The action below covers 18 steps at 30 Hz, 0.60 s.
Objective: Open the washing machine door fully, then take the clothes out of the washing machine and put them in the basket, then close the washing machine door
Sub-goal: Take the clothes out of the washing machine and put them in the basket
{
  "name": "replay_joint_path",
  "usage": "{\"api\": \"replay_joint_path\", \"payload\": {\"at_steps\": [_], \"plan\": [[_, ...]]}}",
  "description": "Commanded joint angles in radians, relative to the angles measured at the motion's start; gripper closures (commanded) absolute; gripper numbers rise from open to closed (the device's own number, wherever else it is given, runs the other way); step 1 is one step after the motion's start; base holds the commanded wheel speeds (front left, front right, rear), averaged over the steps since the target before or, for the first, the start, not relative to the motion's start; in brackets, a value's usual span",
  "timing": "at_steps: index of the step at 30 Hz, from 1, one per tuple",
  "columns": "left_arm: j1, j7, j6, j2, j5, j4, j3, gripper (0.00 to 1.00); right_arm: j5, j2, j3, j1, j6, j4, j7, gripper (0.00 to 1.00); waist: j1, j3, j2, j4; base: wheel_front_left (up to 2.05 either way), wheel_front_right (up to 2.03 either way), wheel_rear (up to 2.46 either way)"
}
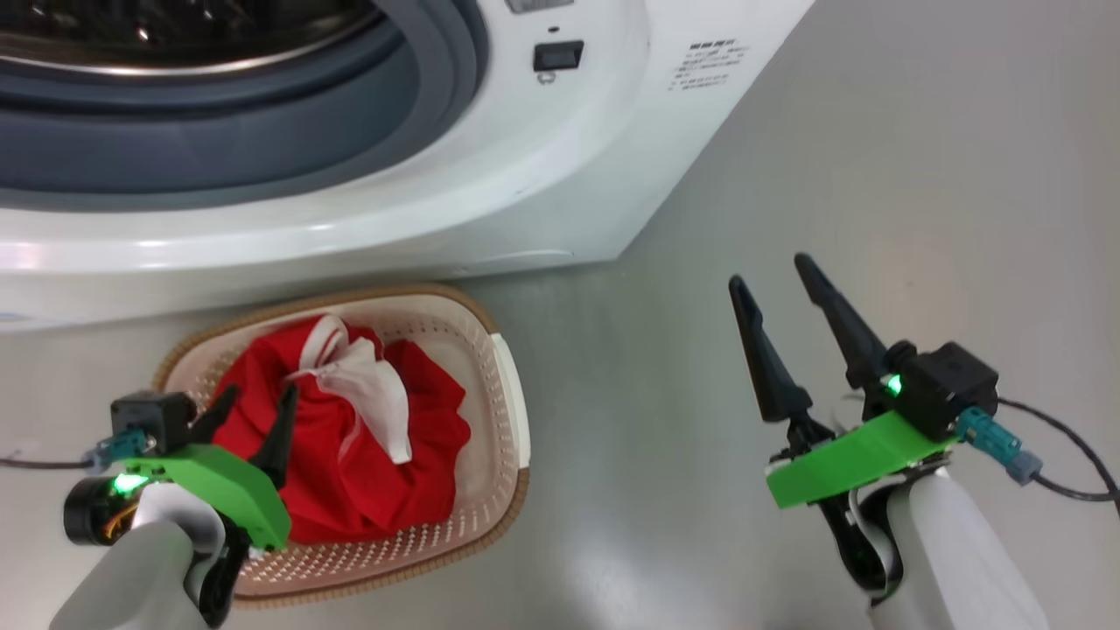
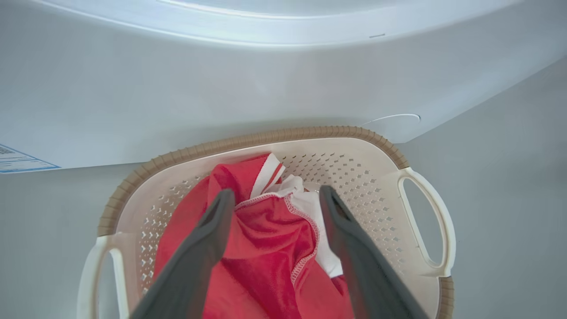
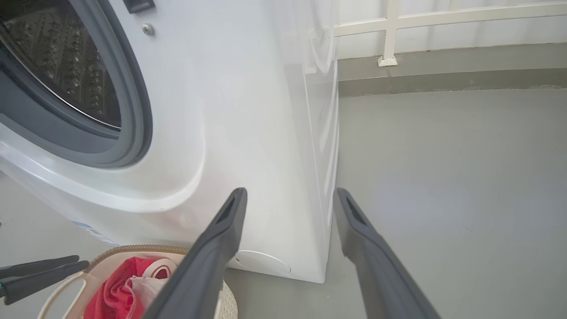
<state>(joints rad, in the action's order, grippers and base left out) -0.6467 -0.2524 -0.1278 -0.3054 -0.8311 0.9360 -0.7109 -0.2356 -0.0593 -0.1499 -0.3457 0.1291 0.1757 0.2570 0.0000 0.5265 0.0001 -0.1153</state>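
Note:
The clothes [image 1: 350, 455] lie as a red heap with white trim in the cream basket [image 1: 516, 394], which stands on the floor against the washing machine [image 1: 525, 175]. My left gripper [image 1: 260, 395] hangs open just over the heap's left side. In the left wrist view its fingers straddle the clothes [image 2: 266, 248] without pinching them, above the basket [image 2: 310, 133]. My right gripper [image 1: 768, 271] is open over bare floor to the right, with nothing between its fingers. The washing machine door is out of view; the grey gasket [image 1: 262, 131] and drum mouth stand uncovered.
Grey floor [image 1: 875, 175] spreads to the right of the machine's corner. A white railing base [image 3: 387, 60] stands along the far kerb. Dark cables trail from both wrists. A small blue label [image 2: 17, 159] sits low on the machine's front.

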Motion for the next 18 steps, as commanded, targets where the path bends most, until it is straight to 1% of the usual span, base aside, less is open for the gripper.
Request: {"api": "replay_joint_path", "payload": {"at_steps": [1, 5, 13, 14, 18], "plan": [[0.030, -0.009, -0.003, -0.037, 0.022, -0.020, 0.046, 0.00, 0.013, 0.009, -0.019, 0.039, 0.002, -0.013, 0.005, 0.00, 0.0000, -0.056, -0.0001, 0.017, 0.00, 0.00, 0.00], [0.075, -0.009, -0.003, -0.034, 0.071, -0.057, 0.116, 0.00, 0.009, 0.005, -0.017, 0.061, 0.002, -0.001, 0.005, 0.00, 0.0000, -0.110, -0.0001, 0.022, 0.00, 0.00, 0.00], [0.155, -0.009, -0.003, -0.014, 0.173, -0.141, 0.267, 0.00, -0.012, -0.027, -0.024, 0.095, 0.002, 0.012, 0.005, 0.00, 0.0000, -0.194, -0.0001, 0.031, 0.00, 0.00, 0.00], [0.155, -0.009, -0.003, -0.014, 0.173, -0.141, 0.267, 0.00, -0.012, -0.027, -0.024, 0.095, 0.002, 0.012, 0.005, 0.00, 0.0000, -0.194, -0.0001, 0.031, 0.00, 0.00, 0.00], [0.200, -0.009, -0.003, -0.004, 0.231, -0.197, 0.336, 0.00, -0.023, -0.039, -0.027, 0.114, 0.002, 0.015, 0.005, 0.00, 0.0000, -0.234, -0.0001, 0.033, 0.00, 0.00, 0.00]]}}
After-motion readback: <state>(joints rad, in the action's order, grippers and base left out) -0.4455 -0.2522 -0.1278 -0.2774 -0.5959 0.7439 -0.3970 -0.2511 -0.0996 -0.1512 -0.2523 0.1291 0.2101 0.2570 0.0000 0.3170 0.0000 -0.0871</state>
